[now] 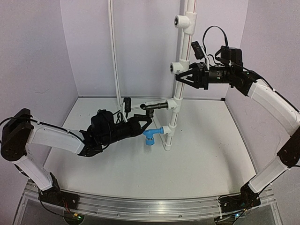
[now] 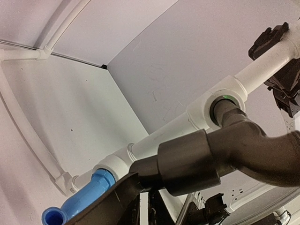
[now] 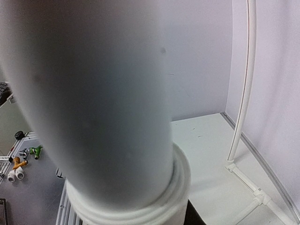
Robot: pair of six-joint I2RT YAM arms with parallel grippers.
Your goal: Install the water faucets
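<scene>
**Clamping the upright pipe (image 1: 186, 42) on the right, pinching shut on the left**

The right gripper (image 1: 183, 78) is reaching in from the side and closing its fingers on the upright pipe, one on each side of it. Its own wrist camera is giving almost nothing of this grip. The pipe (image 3: 93, 93) is filling most of that view as a grey blur, and the fingers are lying hidden behind it.

The black faucet (image 1: 154, 106) is sitting plugged into a tee (image 1: 176, 104) on the pipe, sticking out to the left above the table (image 1: 211, 159). The blue faucet (image 1: 151, 138) is sitting in the next tee down, close to the tabletop.

The left gripper (image 1: 146, 123) is hovering between the two faucets with its fingers pressed together. From above, the black fingers are blending into the dark gripper body, so it cannot be told whether they are touching either faucet.

In the left wrist view the fingers (image 2: 115, 201) are being cut off by the bottom edge, and nothing is showing between them. The black faucet (image 2: 197, 159) is crossing just above them, large and out of focus, with its stem entering the tee (image 2: 225, 93). The black faucet's handle is covering part of the blue faucet (image 2: 79, 204), leaving only its spout end and collar showing.

At the lower left of the right wrist view, small loose parts (image 3: 18, 166) are lying on a grey surface, too small to name.
</scene>
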